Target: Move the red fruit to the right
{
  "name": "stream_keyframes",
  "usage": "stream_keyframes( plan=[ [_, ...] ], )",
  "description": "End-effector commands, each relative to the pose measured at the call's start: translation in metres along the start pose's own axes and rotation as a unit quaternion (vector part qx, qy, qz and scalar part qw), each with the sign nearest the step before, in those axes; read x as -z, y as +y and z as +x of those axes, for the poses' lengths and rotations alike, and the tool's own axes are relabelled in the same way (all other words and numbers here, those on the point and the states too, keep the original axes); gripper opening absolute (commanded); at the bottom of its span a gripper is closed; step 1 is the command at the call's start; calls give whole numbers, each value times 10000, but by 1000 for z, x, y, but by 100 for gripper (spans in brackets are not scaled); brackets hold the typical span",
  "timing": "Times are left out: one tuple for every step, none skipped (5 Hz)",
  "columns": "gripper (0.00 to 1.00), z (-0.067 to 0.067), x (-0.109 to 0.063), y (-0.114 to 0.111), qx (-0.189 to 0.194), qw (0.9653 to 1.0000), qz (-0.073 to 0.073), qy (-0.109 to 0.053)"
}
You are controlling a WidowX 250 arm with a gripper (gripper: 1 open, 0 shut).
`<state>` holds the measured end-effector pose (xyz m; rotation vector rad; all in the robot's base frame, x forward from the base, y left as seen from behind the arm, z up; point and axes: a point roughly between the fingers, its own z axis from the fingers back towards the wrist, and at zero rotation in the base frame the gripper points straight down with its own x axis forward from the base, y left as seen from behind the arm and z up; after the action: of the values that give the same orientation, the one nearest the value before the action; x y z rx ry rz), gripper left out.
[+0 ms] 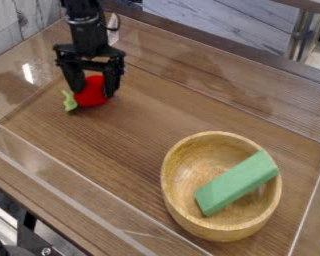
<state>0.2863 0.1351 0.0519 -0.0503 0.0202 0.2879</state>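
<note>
The red fruit lies on the wooden table at the far left, its green leafy end sticking out to the left. My gripper points straight down over it, open, with one black finger on each side of the fruit. The fingers reach down around the fruit and partly hide it. I cannot tell whether they touch it.
A wooden bowl stands at the front right with a green rectangular block leaning inside it. A clear low wall runs around the table's edges. Bare wood lies between the fruit and the bowl.
</note>
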Motion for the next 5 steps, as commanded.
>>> stream_keyframes(
  plan=[
    [100, 7, -4, -13, -13, 9998, 10, -211],
    [100, 6, 2, -25, -64, 9998, -62, -202],
    [100, 14, 9, -26, -72, 9998, -59, -192],
    [0, 21, 16, -28, -161, 9997, -70, -188],
    [0, 7, 23, -22, -148, 9997, -123, -177]
  ],
)
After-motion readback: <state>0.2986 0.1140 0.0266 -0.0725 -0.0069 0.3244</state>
